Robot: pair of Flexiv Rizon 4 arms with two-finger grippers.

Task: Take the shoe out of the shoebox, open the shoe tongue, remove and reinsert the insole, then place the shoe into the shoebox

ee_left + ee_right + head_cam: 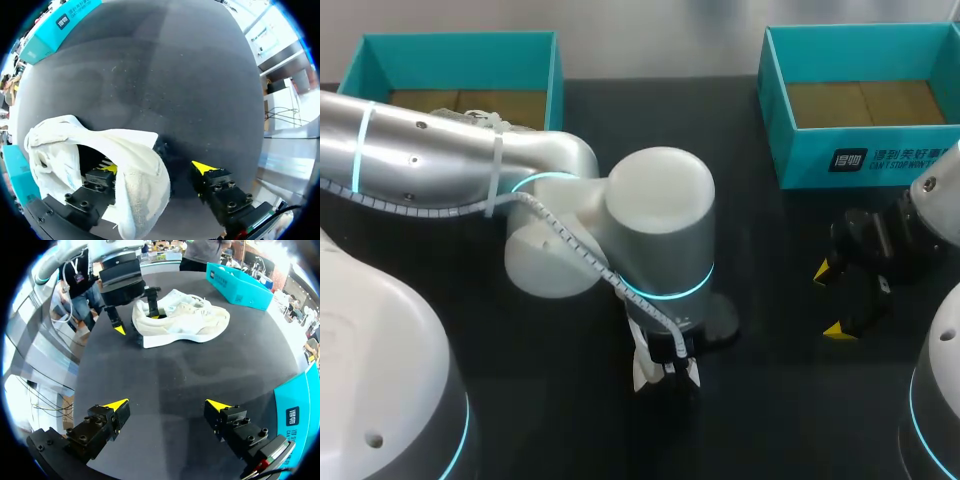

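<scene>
Out of the box, standing on its sole on the black table [165, 382]: white shoe [185, 322], long axis running from the heel, at the left pincer [138, 323], to the toe, aimed toward a teal shoebox [240, 285]. Left pincer open astride the heel collar, one finger inside the opening, the other outside, gripping nothing. Right pincer [167, 412] spread wide, empty, well apart. Left arm plainly nearer for opening the tongue.
</scene>
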